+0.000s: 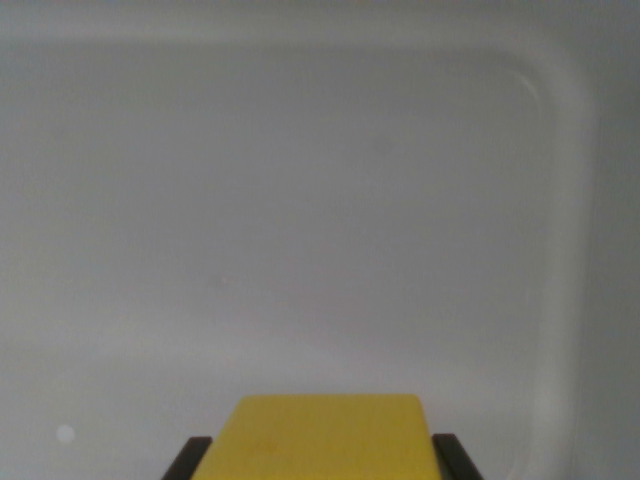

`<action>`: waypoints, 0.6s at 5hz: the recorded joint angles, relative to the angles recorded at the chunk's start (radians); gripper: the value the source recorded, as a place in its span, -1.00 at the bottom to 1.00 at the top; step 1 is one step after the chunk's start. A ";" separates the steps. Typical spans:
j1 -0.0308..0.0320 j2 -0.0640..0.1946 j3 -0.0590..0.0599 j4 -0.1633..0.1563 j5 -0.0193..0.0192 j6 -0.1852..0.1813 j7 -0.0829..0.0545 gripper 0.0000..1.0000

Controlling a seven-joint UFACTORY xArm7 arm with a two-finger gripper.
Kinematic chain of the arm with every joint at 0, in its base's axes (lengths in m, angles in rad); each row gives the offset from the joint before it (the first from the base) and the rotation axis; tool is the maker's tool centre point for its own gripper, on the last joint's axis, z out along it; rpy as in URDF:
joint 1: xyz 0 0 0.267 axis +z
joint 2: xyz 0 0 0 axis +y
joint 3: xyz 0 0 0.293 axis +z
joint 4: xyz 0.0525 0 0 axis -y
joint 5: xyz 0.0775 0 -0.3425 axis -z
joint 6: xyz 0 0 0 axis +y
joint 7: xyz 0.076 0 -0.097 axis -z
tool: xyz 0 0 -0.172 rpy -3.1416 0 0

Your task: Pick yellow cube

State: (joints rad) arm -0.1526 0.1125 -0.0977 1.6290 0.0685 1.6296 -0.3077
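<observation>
One yellow cube clamped between end effector fingers

Free room: white tray floor bare across whole wrist view, open passage all ways; obstacles: raised rim along top & the wrist view's right only, plus yellow cube betw. dark jaws at bottom edge.

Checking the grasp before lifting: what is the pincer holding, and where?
The pincer holds the yellow cube by its two opposite sides, one dark finger against each.
</observation>
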 joint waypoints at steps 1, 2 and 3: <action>0.0001 -0.004 0.000 0.010 -0.0010 0.014 0.001 1.00; 0.0001 -0.004 0.000 0.010 -0.0010 0.014 0.001 1.00; 0.0001 -0.007 -0.001 0.015 -0.0015 0.022 0.002 1.00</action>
State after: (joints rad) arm -0.1525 0.1056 -0.0983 1.6439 0.0670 1.6513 -0.3058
